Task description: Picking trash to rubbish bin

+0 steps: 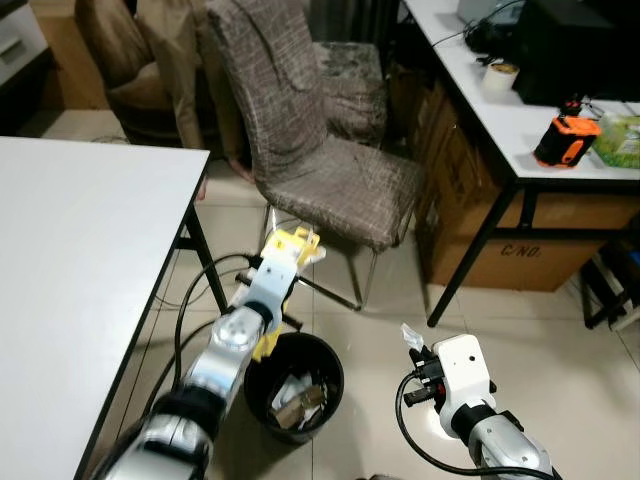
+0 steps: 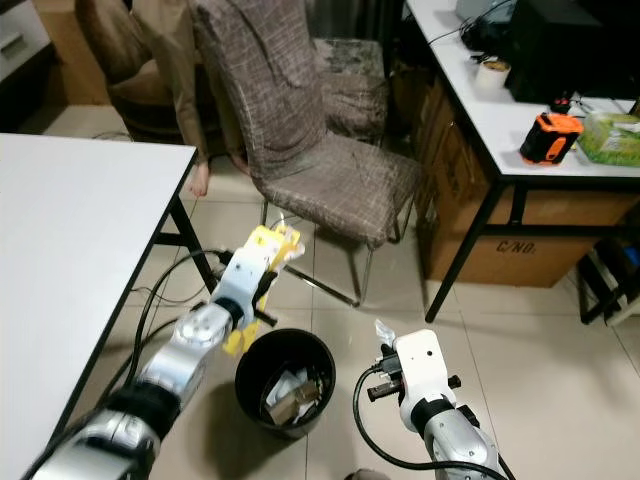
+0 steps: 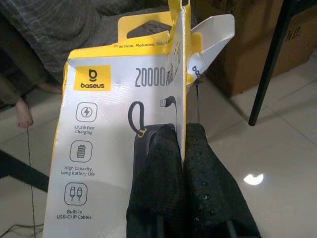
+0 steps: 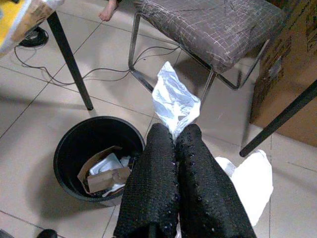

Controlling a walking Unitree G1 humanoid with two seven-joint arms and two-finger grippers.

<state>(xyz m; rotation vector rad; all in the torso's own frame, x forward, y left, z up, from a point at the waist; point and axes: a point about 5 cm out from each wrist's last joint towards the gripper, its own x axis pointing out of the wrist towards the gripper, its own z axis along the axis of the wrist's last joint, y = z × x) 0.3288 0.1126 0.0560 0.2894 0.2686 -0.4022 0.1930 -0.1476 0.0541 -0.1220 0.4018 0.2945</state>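
My left gripper (image 3: 182,134) is shut on a yellow and white power-bank box (image 3: 114,124), a flattened piece of packaging. In the eye views that box (image 1: 290,246) hangs just above and behind the black rubbish bin (image 1: 293,385), near its far left rim. My right gripper (image 4: 174,136) is shut on a crumpled white wrapper (image 4: 173,101); it sits low to the right of the bin, and the wrapper (image 1: 411,337) pokes up from it. The bin holds cardboard and paper scraps (image 4: 106,173).
A white table (image 1: 70,260) stands on the left with black legs and cables on the floor beside it. A fabric-covered chair (image 1: 320,170) stands behind the bin. A desk (image 1: 520,120) with cardboard boxes under it is at the right. A person's bare foot (image 4: 109,10) rests beyond the chair.
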